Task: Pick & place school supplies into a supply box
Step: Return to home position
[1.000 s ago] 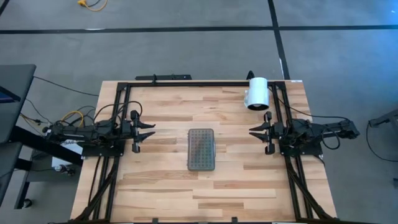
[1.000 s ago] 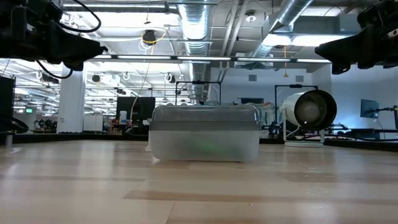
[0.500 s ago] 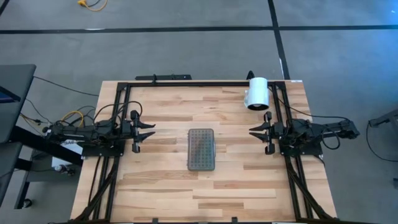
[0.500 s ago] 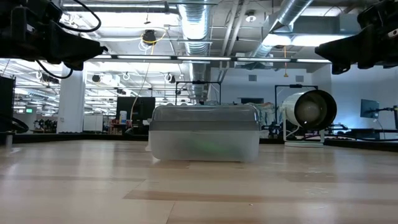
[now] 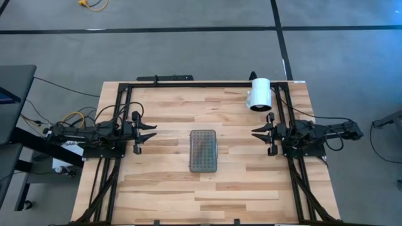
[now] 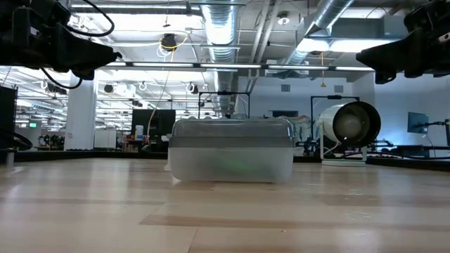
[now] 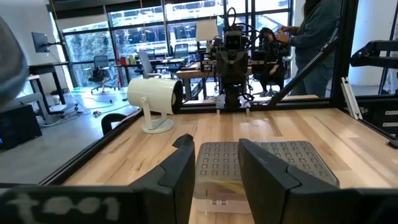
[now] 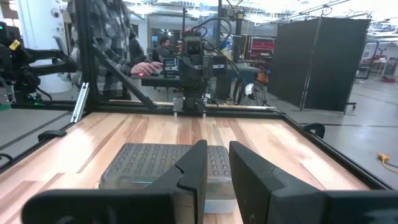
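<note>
- At the near edge, the wooden surface (image 5: 163, 188) shows bare planks across its width.
- Next, the supply box (image 5: 203, 150) lies flat at the centre of the surface, long side running near to far, between the two arms and well apart from both.
- Its grey dot-gridded lid (image 7: 273, 155) is down on the clear base.
- Box contents (image 6: 232, 166) show only as blurred green and yellow tints through the clear wall; single items cannot be told apart.
- Slightly farther back, the left claw (image 5: 152, 130) hangs above the left side of the surface, pointing at the box. Its fingers stand parted with a clear gap and hold nothing.
- At the same depth, the right claw (image 5: 254, 132) hangs above the right side, pointing at the box. Its fingers stand parted by a narrower gap and hold nothing.
- Farther still, a white cylinder (image 5: 259, 94) lies on its side on a stand at the far right corner.
- Beyond the surface, one person (image 7: 314, 37) stands behind the right arm's side and another person (image 8: 102, 43), in a plaid shirt, stands behind the left arm's side.
</note>
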